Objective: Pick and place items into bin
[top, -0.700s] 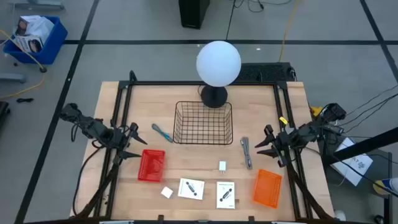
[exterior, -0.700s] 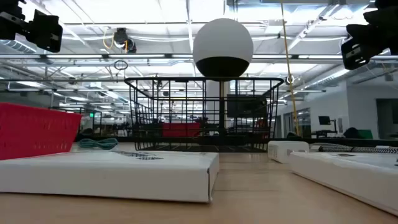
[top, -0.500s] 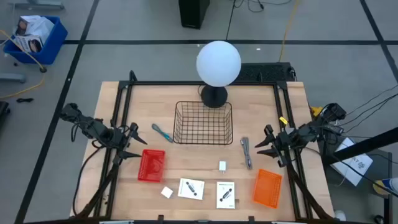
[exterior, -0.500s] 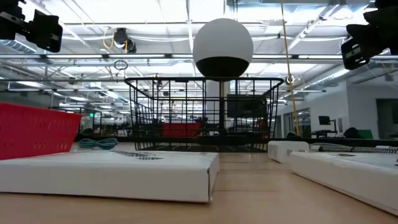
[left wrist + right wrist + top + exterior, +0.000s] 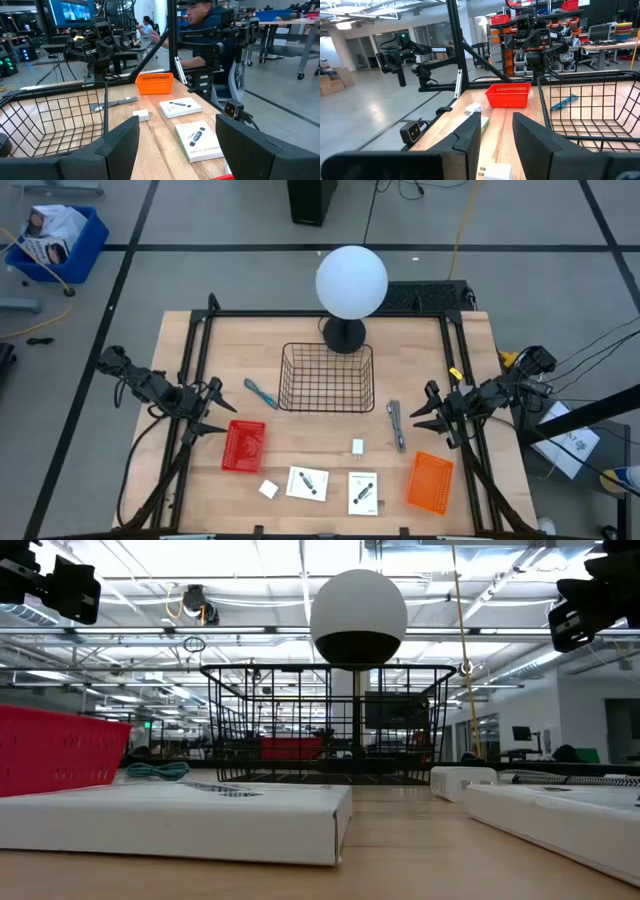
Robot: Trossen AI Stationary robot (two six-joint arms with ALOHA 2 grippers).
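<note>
The black wire bin [image 5: 327,377] stands at the table's middle, toward the far side. A bundled teal cable [image 5: 262,392] lies flat to its left and a bundled grey cable to its right. Two tiny white blocks [image 5: 357,446] [image 5: 268,489] and two white flat boxes [image 5: 307,482] [image 5: 363,492] lie near the front edge. My left gripper [image 5: 215,408] hovers open at the table's left edge, its fingers [image 5: 120,145] wide apart. My right gripper [image 5: 427,411] hovers open at the right edge, with a narrower gap between its fingers [image 5: 470,135]. Neither holds anything.
A white globe lamp [image 5: 351,282] stands just behind the wire bin. A red basket [image 5: 243,445] sits at front left and an orange basket [image 5: 431,482] at front right. A black frame [image 5: 200,330] borders the table. A person sits beyond the table in the left wrist view.
</note>
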